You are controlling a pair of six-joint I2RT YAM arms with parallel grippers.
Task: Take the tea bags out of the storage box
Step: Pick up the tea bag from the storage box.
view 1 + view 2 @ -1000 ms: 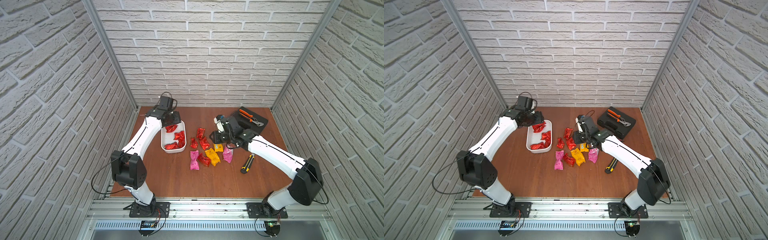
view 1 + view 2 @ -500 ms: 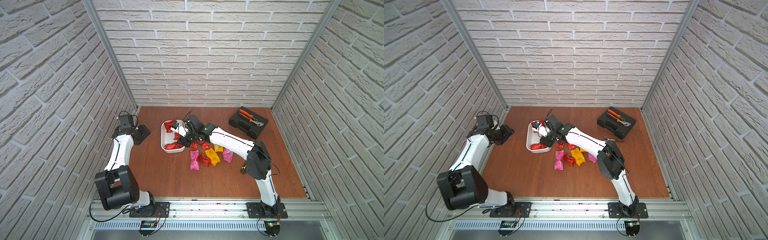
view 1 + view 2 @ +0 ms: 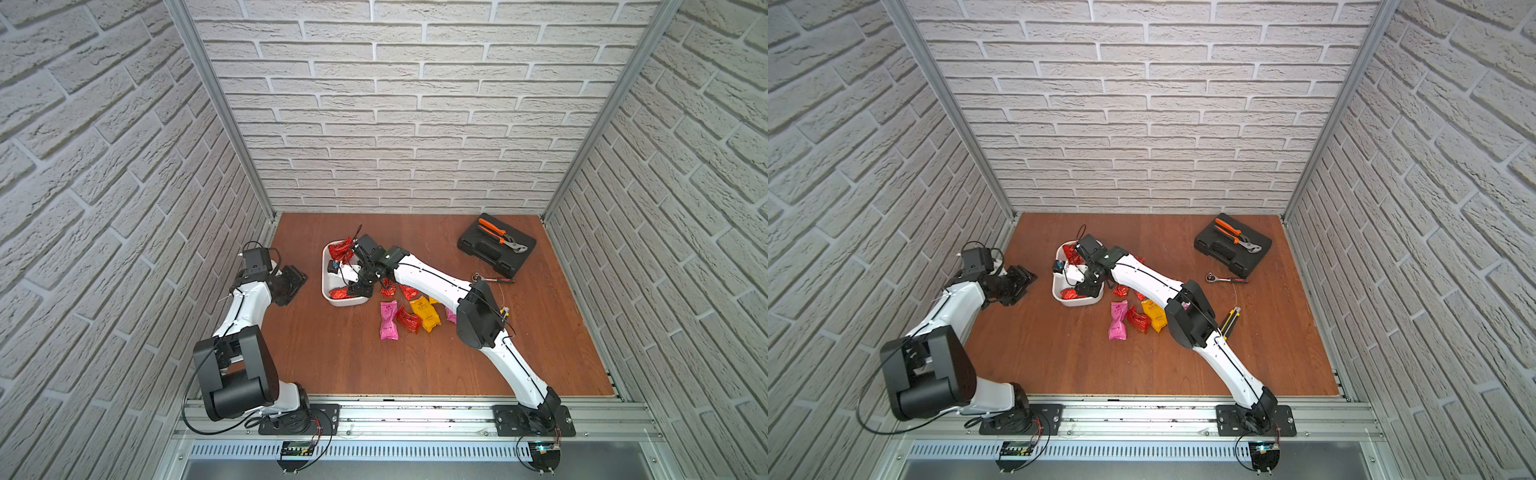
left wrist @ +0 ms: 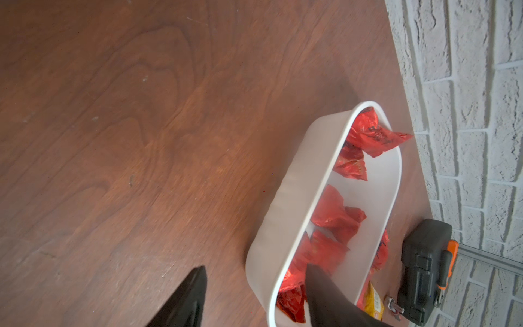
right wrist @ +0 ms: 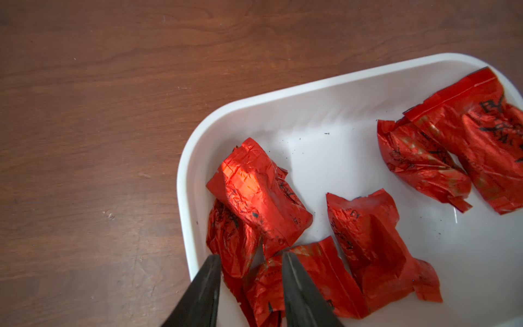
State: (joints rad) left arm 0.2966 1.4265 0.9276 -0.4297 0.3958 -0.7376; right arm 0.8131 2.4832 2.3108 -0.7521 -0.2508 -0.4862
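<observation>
Six red tea bags (image 5: 260, 195), as far as I can count them, lie inside the storage box (image 5: 311, 113), a shallow white tub which stands on the tabletop (image 3: 332, 353) left of the middle and toward the back wall. Four of them are crowded at the near end of the box. The other two lie at the far end, where one leans with a corner over the rim. The right tool (image 5: 250, 256) reaches down into the near end. Its jaws stand only a little apart, just above the crowded bags, and nothing is lifted between them. Just beside the box, on its right, more tea bags lie on the bare wood. A pink one (image 3: 388, 321), a red one (image 3: 409, 319) and a yellow one (image 3: 424, 315) lie close in a row, two more red ones (image 3: 387, 286) are nearer to the box, and some others are partly hidden under the right arm. The left tool (image 3: 297, 280) hangs well apart from the box, near the left edge of the tabletop, with its jaws wide and nothing between them. In the back right corner stands a black tool case (image 3: 490, 255) with orange-handled pliers (image 3: 496, 235) on it. A ratchet wrench (image 3: 494, 279) lies in front of the case, and a yellow-black utility knife (image 3: 1231, 319) lies beside the elbow of the right arm.
</observation>
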